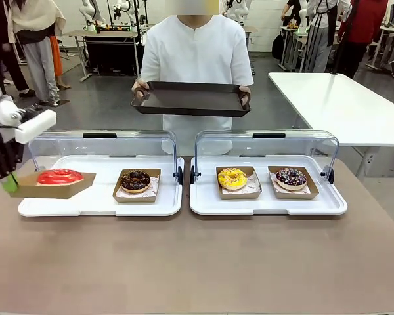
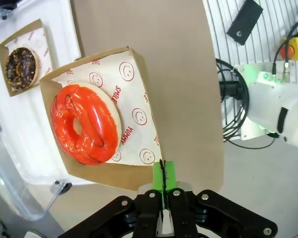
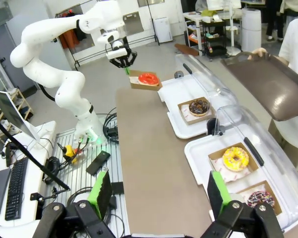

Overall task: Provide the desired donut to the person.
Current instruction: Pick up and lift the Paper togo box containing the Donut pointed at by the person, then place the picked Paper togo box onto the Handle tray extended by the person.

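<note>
Two white plastic serving trays (image 1: 98, 209) with raised clear lids (image 1: 102, 141) sit side by side on the brown table (image 1: 197, 262). They hold a chocolate donut (image 1: 136, 180), a yellow-iced donut (image 1: 232, 177) and a dark sprinkled donut (image 1: 291, 176). The left gripper (image 2: 164, 173) is clamped on the rim of a brown cardboard boat (image 2: 134, 174) at the left tray's outer edge. The red-glazed donut (image 2: 84, 124) lies in the boat just past the fingertips. Across the table, the person in a white shirt (image 1: 196, 59) holds a dark rectangular tray (image 1: 192, 98). The right gripper (image 3: 159, 191) is spread wide and empty. Four donuts, four boats.

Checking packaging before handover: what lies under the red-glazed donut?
White paper with red smiley prints, lining a brown cardboard tray. Directly beneath the red-glazed donut, the paper is covered.
</note>
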Robot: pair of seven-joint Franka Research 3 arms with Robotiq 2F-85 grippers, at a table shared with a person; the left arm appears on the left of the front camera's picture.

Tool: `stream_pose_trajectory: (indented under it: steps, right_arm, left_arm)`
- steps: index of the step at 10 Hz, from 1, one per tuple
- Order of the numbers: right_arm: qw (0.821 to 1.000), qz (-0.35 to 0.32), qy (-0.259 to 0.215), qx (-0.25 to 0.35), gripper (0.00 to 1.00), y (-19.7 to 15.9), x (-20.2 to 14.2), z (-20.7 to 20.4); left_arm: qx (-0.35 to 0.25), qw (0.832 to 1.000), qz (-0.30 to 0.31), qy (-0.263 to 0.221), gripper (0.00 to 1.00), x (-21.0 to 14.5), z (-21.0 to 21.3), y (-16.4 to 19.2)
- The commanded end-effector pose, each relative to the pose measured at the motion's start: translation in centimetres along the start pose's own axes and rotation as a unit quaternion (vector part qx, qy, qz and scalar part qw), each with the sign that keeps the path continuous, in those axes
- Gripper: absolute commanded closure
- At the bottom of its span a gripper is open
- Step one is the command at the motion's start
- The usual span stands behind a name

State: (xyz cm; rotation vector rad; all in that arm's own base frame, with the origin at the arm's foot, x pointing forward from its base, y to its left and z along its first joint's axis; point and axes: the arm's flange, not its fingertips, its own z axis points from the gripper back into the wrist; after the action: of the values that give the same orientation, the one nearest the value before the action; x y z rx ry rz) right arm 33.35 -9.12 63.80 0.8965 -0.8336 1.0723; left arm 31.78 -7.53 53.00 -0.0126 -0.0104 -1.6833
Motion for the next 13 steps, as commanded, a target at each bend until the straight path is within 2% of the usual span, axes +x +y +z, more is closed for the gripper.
stream_pose_trajectory:
  steps: [1, 2, 6, 7, 8, 9, 13]
  right_arm:
    - [1.000, 0.000, -0.001, 0.005, 0.00, 0.0, 0.0, 0.1]
    - [1.000, 0.000, -0.001, 0.005, 0.00, 0.0, 0.0, 0.1]
    - [1.000, 0.000, -0.001, 0.005, 0.00, 0.0, 0.0, 0.1]
    - [1.000, 0.000, -0.001, 0.005, 0.00, 0.0, 0.0, 0.1]
    - [1.000, 0.000, -0.001, 0.005, 0.00, 0.0, 0.0, 0.1]
    - [1.000, 0.000, -0.001, 0.005, 0.00, 0.0, 0.0, 0.1]
    - [1.000, 0.000, -0.001, 0.005, 0.00, 0.0, 0.0, 0.1]
  left_arm:
    - [0.019, 0.999, 0.027, 0.007, 1.00, 0.9, 2.6, 0.0]
    - [0.015, 0.999, 0.038, -0.009, 1.00, 1.0, 4.1, 0.6]
    - [0.035, 0.997, 0.064, -0.009, 1.00, 2.0, 7.5, 2.1]
    - [0.030, 0.998, 0.058, -0.013, 1.00, 1.8, 7.2, 2.1]
    - [0.022, 0.999, 0.017, -0.028, 1.00, 0.5, 5.7, 2.2]
    - [0.037, 0.998, 0.052, -0.008, 1.00, 1.7, 7.3, 2.2]
    - [0.037, 0.998, 0.052, -0.008, 1.00, 1.7, 7.3, 2.2]
